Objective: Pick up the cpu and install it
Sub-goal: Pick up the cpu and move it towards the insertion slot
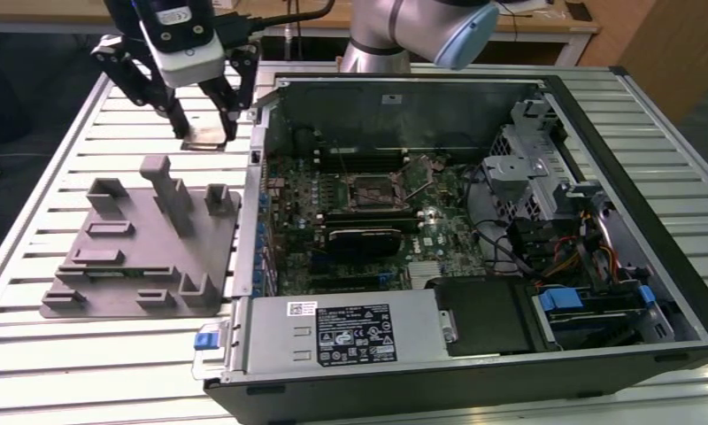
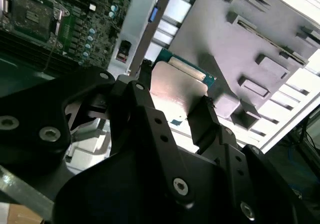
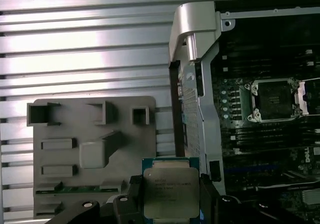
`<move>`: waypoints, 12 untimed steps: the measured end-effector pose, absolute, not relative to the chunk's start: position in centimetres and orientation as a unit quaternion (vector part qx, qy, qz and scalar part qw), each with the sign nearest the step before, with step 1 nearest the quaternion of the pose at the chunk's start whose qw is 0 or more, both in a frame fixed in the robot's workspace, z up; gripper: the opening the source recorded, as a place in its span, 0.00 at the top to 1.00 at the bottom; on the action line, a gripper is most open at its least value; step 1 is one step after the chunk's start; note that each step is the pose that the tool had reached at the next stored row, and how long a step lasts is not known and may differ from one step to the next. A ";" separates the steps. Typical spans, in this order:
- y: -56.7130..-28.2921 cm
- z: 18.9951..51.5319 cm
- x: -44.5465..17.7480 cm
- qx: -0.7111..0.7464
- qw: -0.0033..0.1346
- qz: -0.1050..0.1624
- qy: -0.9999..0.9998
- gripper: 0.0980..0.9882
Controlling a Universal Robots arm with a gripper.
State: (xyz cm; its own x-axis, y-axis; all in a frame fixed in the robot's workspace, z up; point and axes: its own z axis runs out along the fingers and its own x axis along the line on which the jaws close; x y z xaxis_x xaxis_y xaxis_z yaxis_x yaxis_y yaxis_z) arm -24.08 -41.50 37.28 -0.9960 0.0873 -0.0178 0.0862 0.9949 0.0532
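The cpu (image 1: 205,139), a small square chip with a silvery top plate, hangs in the air above the slatted table. My gripper (image 1: 204,131) is shut on it, one black finger on each side. In the exterior view it is beyond the grey fixture plate (image 1: 142,257) and to the exterior view's left of the open computer case (image 1: 637,177). Both wrist views show the cpu (image 3: 170,191) (image 2: 177,86) clamped between the fingers (image 3: 207,194). The motherboard's black-framed socket (image 1: 372,188) (image 3: 274,100) lies inside the case, apart from the chip.
The grey fixture plate (image 3: 90,149) carries upright posts and blocks below the gripper. The case's metal wall (image 3: 192,48) stands between the gripper and the motherboard. Drive cages and cables (image 1: 566,221) fill the case's right side, and the power supply (image 1: 342,332) sits at its front.
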 end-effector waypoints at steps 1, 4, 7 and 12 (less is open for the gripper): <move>-41.5 37.3 -23.8 0.043 0.010 0.026 0.999 0.50; -41.5 37.3 -23.1 0.043 0.010 0.026 0.999 0.50; -41.5 37.3 -21.9 0.043 0.010 0.026 0.999 0.50; -41.5 37.3 -20.6 0.043 0.010 0.026 0.999 0.50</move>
State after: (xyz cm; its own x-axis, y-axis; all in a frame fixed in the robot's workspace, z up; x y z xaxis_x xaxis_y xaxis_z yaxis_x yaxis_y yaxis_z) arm -20.56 -41.50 37.27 -0.9960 0.0873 -0.0177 0.0862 0.9949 0.0532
